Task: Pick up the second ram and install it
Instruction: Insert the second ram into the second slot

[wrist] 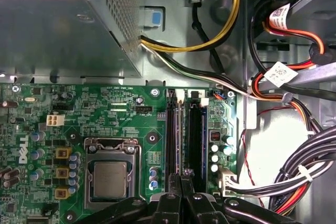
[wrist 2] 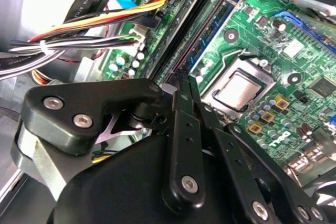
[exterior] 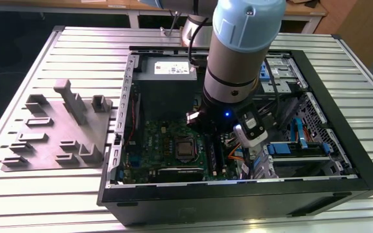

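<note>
In the exterior view the arm (exterior: 238, 73) reaches into the computer case (exterior: 238, 199). In the second wrist view the tool (wrist 2: 181, 80) is pinched nearly closed. In the first wrist view it seemingly grips the second ram (wrist: 178, 135) edge-down on the motherboard (wrist: 121, 114), kept straight for seating.

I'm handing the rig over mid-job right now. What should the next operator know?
Gripper: down inside the computer case, over the motherboard's memory slots, fingers closed together.
Second ram: appears to stand edge-on in the slot under the fingertips, beside the processor socket. I cannot tell whether it is clamped or only pressed.
Done: ram picked up and at its slot.
Left: full seating is not confirmed.
</note>
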`<state>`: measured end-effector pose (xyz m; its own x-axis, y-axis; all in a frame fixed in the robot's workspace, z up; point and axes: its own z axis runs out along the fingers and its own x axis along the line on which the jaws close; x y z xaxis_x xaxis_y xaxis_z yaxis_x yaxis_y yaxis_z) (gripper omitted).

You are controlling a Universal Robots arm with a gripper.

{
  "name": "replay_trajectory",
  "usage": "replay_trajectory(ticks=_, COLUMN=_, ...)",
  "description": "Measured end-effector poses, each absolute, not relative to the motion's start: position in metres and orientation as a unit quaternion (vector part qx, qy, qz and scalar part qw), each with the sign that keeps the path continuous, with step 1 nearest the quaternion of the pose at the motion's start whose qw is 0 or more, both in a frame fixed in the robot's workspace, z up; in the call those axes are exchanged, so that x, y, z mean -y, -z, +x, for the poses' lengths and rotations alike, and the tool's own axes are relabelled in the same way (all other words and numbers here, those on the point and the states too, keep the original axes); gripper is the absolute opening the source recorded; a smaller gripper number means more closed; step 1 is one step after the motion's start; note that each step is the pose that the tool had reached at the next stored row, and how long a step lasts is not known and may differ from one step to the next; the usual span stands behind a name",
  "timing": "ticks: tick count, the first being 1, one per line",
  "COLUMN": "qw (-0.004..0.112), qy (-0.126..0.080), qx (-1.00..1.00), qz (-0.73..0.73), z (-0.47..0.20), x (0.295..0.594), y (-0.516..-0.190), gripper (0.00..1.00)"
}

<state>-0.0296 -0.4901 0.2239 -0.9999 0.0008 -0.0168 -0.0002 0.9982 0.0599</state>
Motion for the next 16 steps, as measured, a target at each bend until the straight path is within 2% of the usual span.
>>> replay_trajectory(ticks=16, qw=0.009, qy=-0.03, qx=-0.999, qz=0.012, z=-0.029, x=0.4901, y=-0.2232, gripper=0.11)
